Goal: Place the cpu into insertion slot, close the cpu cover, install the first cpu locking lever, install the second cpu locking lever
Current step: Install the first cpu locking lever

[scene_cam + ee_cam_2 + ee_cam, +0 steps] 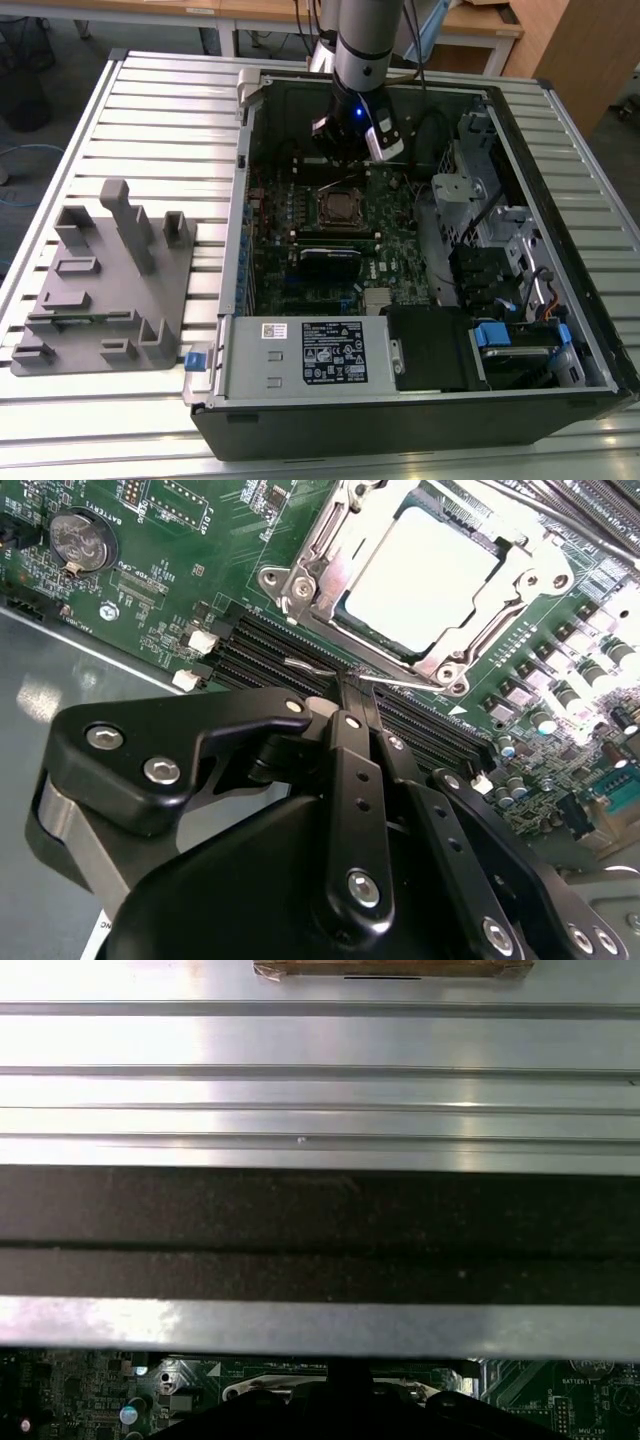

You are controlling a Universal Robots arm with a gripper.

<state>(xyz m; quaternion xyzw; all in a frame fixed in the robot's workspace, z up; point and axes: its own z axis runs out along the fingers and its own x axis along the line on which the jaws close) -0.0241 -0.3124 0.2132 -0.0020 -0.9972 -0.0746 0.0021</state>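
The black gripper (352,686) is clenched, its fingers pressed together, with the tips at a thin silvery lever (305,666); I cannot tell whether it grips the lever. Just beyond, the cpu (425,580), a pale bright square, lies in the insertion slot (340,208), framed by the silvery cpu cover (325,560), on the green motherboard (170,590).

Open PC case (400,428) lies flat on slatted metal table (150,110). Grey fixture block (110,280) w/ upright posts sits beside the case at the exterior view's left, near but not touching. Blue tab (196,358) at the case's near corner. Inside the case: silvery cover (245,375) w/ white label (330,352) along near wall, black ridged module (330,262) mid-case, blue clips (500,335) toward the exterior view's right. In the second wrist view, coin battery (78,540) sits on green board (200,570) in the case, black memory slots (265,645) nearby. Wooden desk (480,20) beyond the case.
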